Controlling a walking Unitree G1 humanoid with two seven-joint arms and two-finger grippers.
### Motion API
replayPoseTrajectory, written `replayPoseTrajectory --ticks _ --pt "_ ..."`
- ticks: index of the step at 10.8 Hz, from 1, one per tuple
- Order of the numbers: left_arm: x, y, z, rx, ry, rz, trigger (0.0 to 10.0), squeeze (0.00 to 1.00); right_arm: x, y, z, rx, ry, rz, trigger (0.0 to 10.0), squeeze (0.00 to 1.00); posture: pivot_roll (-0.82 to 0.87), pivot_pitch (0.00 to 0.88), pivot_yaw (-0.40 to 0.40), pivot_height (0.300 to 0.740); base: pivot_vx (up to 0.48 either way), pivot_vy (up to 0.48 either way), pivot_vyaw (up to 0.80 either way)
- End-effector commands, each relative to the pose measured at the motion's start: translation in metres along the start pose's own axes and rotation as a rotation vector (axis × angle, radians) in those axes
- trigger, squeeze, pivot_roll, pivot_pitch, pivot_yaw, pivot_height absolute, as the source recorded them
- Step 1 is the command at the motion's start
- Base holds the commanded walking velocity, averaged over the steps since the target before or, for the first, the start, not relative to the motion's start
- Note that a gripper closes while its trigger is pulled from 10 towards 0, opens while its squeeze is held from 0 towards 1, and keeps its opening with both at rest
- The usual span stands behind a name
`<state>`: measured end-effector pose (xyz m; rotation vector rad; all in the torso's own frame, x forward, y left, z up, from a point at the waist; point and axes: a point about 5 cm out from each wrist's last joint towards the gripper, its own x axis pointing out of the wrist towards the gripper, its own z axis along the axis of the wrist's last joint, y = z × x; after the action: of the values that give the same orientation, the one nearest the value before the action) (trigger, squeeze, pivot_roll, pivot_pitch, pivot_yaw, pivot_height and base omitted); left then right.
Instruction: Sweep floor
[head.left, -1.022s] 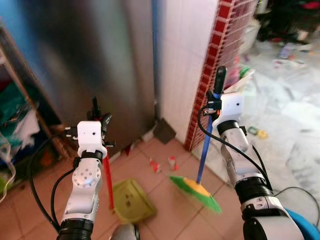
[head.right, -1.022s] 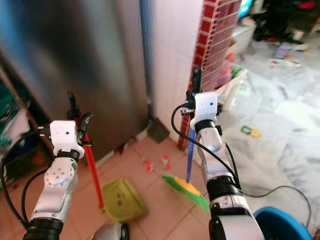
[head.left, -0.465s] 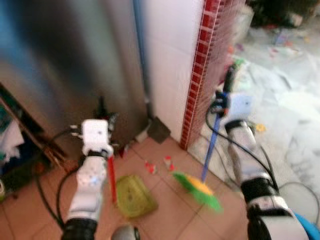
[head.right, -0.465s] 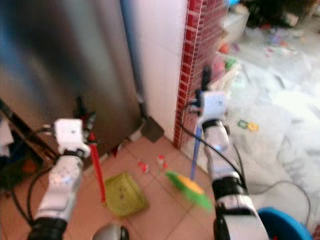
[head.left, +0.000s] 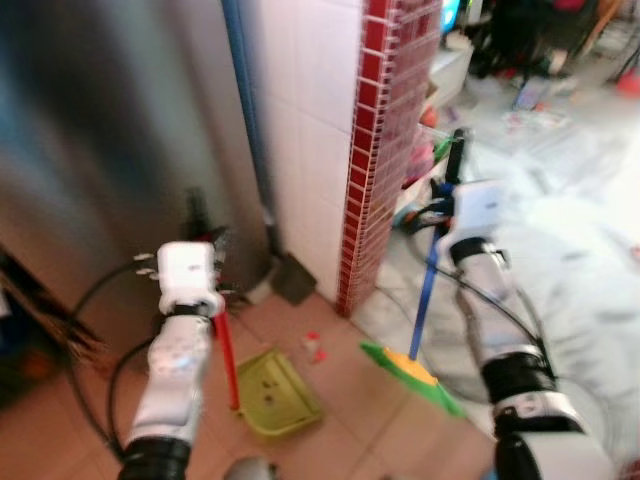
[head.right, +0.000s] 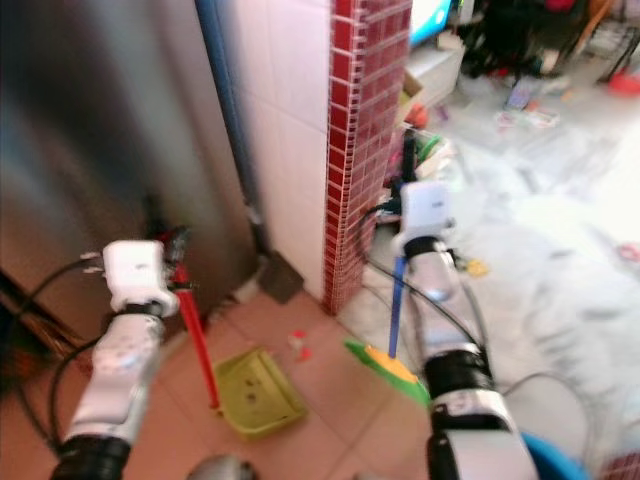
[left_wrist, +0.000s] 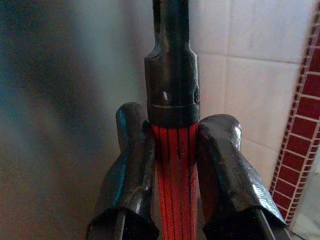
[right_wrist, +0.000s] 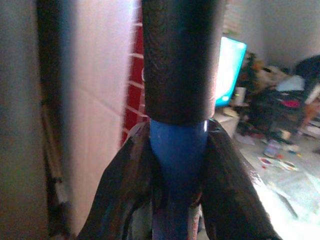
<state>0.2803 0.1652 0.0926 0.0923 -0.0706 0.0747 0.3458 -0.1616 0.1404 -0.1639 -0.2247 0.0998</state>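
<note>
My left gripper (head.left: 200, 228) is shut on the dustpan's upright red handle (head.left: 228, 358), just below its black top (left_wrist: 172, 75). The yellow-green dustpan (head.left: 276, 393) rests on the terracotta tiles in front of me. My right gripper (head.left: 450, 192) is shut on the broom's blue handle (head.left: 424, 300), under its black grip (right_wrist: 179, 55). The green and yellow broom head (head.left: 412, 374) touches the floor to the right of the dustpan. A small red and white scrap (head.left: 315, 347) lies between the pan and the red pillar.
A red-tiled pillar (head.left: 385, 120) and a white tiled wall (head.left: 300, 110) stand straight ahead, with a steel appliance front (head.left: 100, 150) to the left. A dark flat object (head.left: 292, 278) leans at the wall's foot. Scattered clutter (head.left: 520, 95) covers the pale floor on the right.
The camera has swung right, so the pillar and wall sit further left in the picture. Both grippers keep their hold. The views are blurred by the motion.
</note>
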Motion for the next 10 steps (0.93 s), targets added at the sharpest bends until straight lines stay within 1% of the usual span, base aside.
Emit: replayPoseTrajectory --ticks 1,2,4,6,8,10 --pt "0.0048 -0.0001 0.0132 0.003 -0.061 -0.001 10.0 0.0 0.0075 0.002 0.0189 0.012 -0.09 0.006 10.0 0.0 -0.02 0.0 0.014 0.74 0.262 0.401 0.0" --pt "0.0048 -0.0012 0.0116 -0.023 -0.044 0.001 10.0 0.0 0.0073 0.0023 0.0181 0.012 -0.087 0.009 10.0 0.0 -0.02 0.0 0.012 0.74 0.0 0.476 0.0" --pt "0.0046 -0.0014 0.0114 -0.015 -0.045 0.001 10.0 0.0 0.007 0.0025 0.0176 0.012 -0.084 0.009 10.0 0.0 -0.01 0.0 0.01 0.74 0.0 0.476 0.0" --pt "0.0047 -0.0024 0.0103 -0.035 -0.034 -0.005 10.0 0.0 0.0074 0.0036 0.018 0.023 -0.086 0.012 10.0 0.0 -0.02 0.0 0.009 0.74 0.0 0.478 0.0" --pt "0.0046 -0.0021 0.0122 -0.018 -0.052 0.0 10.0 0.0 0.007 0.003 0.0175 0.019 -0.084 0.009 10.0 0.0 -0.02 0.0 0.01 0.74 0.0 0.48 0.0" --pt "0.0051 -0.0028 0.0135 -0.014 -0.059 -0.003 10.0 0.0 0.0063 0.0033 0.0176 0.0 -0.087 0.012 10.0 0.0 -0.02 0.0 0.009 0.74 0.0 0.0 0.0"
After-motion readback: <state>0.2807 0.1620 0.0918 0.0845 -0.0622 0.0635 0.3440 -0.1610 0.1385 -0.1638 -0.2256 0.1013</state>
